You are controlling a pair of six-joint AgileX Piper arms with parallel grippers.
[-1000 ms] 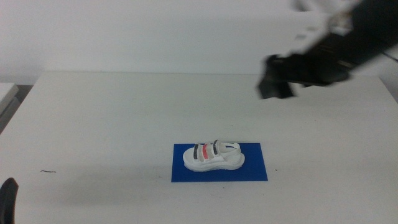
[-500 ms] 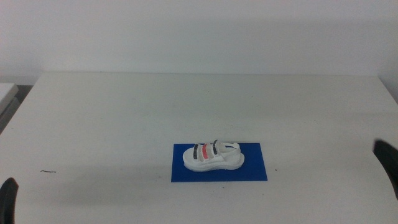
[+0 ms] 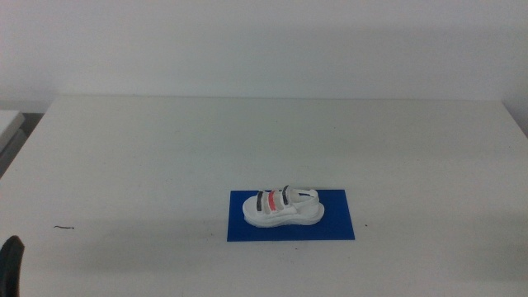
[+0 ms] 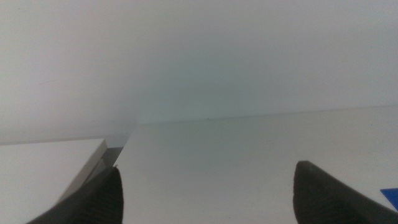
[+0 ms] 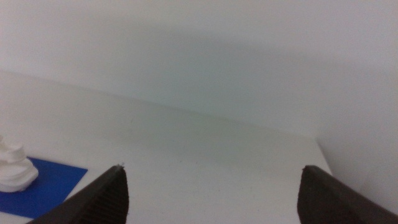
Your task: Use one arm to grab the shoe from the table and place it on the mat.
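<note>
My left gripper (image 3: 10, 262) waits at the near left corner of the bench (image 3: 165, 148), its jaws spread wide with nothing between them. Toward the middle, slightly right of centre and near the front edge, the mat (image 3: 334, 224) lies flat on the bench. The shoe (image 3: 282, 206) rests on the mat, sole down, lengthwise along it, all within the blue. My right gripper (image 5: 211, 196) is outside the middle view; its wrist view shows the jaws parted and empty, with the mat and shoe off to one side.
</note>
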